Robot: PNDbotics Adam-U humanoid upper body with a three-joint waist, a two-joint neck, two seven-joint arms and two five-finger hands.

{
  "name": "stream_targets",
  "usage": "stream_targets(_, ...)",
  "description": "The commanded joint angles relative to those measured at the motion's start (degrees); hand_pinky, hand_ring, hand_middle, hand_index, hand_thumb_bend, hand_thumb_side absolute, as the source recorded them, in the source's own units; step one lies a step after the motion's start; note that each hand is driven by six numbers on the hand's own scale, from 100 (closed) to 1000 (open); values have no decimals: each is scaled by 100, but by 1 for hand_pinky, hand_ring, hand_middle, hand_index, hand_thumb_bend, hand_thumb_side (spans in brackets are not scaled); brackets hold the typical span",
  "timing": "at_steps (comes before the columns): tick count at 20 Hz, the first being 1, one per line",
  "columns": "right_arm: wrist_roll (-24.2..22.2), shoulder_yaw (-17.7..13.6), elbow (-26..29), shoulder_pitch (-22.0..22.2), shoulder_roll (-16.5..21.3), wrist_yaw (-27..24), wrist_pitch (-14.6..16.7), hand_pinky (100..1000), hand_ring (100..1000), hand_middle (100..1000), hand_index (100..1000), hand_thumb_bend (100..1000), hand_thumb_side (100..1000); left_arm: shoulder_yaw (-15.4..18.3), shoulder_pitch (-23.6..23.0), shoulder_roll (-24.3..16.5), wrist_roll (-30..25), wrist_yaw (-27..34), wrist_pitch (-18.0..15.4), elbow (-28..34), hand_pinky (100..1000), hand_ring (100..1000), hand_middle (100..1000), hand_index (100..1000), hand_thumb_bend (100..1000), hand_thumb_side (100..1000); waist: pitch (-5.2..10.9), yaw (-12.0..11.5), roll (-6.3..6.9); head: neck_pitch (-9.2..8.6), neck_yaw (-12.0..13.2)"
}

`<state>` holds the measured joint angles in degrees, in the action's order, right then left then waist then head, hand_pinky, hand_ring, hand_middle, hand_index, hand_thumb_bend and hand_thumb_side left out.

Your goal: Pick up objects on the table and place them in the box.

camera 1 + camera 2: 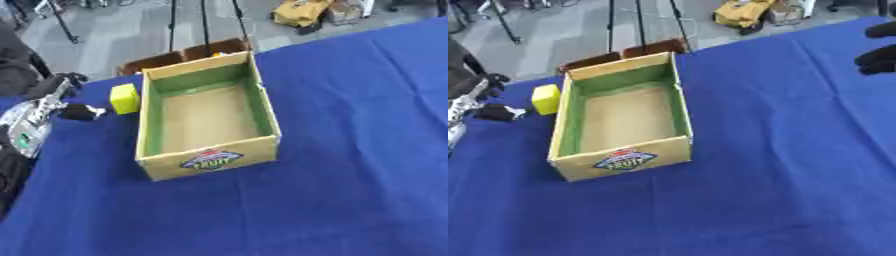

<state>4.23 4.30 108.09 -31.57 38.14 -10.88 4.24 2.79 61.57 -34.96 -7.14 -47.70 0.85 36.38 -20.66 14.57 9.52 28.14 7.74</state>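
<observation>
Resting just left of the box (207, 162), the yellow block (124, 98) lies near the left hand (79, 112), whose finger state I cannot tell.

Both eyes look steeply down from head height onto the blue-covered bench (350, 150), tilted so it runs askew, with grey floor along the top. The open box (206, 117) sits mid-distance in both. The right eye view frames it further left, and alone catches a dark robot hand (878, 59) at its right edge.
</observation>
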Motion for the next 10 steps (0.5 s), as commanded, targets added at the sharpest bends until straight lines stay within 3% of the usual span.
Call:
stream_targets(1, -50, -36, 66, -100, 143, -56, 22, 678, 672, 756, 928, 420, 763, 147, 173, -41, -121, -323, -89, 154, 793, 745, 745, 898, 535, 337, 93, 20, -28, -51, 33)
stream_targets(10, -105, -39, 20, -117, 132, -77, 54, 680, 672, 756, 929, 412, 765, 184, 210, 161, -214, -584, -167, 226, 791, 735, 735, 898, 513, 328, 68, 113, 52, -55, 60)
